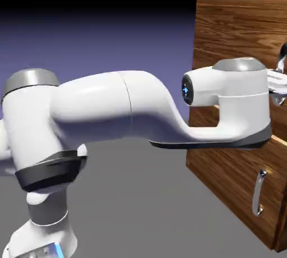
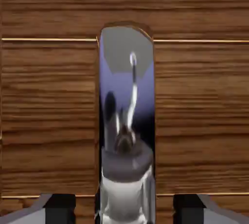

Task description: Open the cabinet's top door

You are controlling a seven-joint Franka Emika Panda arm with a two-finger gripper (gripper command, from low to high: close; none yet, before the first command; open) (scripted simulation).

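Getting a good hold on the top door's handle

Reaching out to the right, the white arm has its gripper [image 2: 124, 207] up against the cabinet [image 1: 235, 32]. In the hand view, the shiny handle [image 2: 127, 121] of the top door [image 2: 48, 116] fills the middle. It sits between the two grey fingertips [image 2: 58, 203], which are spread wide on each side of it. The jaws are not pinching the bar yet.

To do this step well, I think the jaws should close slowly until both tips press the bar. The bar should stay in the middle so it does not slip out. Then the pull should be gentle and follow the way the door swings.

The lower panel has its own small handle [image 1: 258, 192], well below. That one should be left alone.
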